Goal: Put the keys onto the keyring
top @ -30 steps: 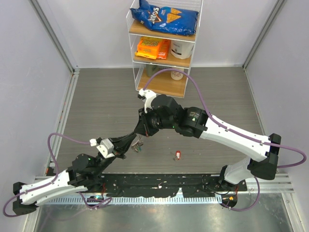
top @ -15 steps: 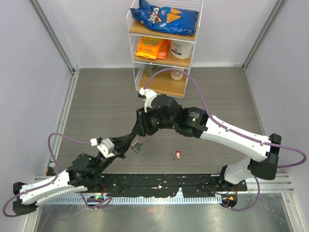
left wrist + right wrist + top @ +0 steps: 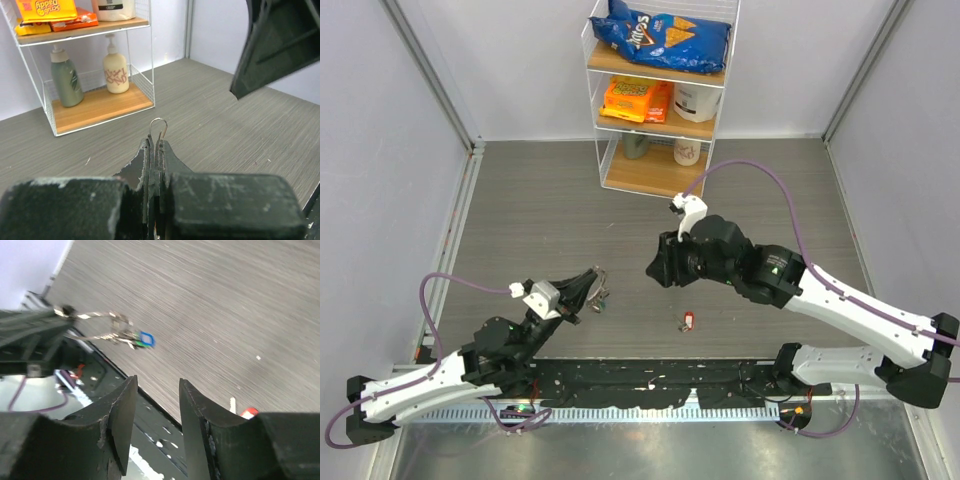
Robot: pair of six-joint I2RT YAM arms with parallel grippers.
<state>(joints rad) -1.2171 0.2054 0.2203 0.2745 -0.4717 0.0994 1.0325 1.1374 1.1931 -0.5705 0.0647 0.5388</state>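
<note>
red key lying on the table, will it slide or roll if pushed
The red key lies flat on the table, so it probably won't roll. It looks tiny and thin, likely very light, so a nudge would probably skid it across the smooth-looking surface. Lying so low, it may be hard to pinch.

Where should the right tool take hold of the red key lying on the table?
Grip the red key by its plastic head, coming straight down. It lies flat and alone on the table, so a side approach likely finds no edge. The right tool is open.
</note>
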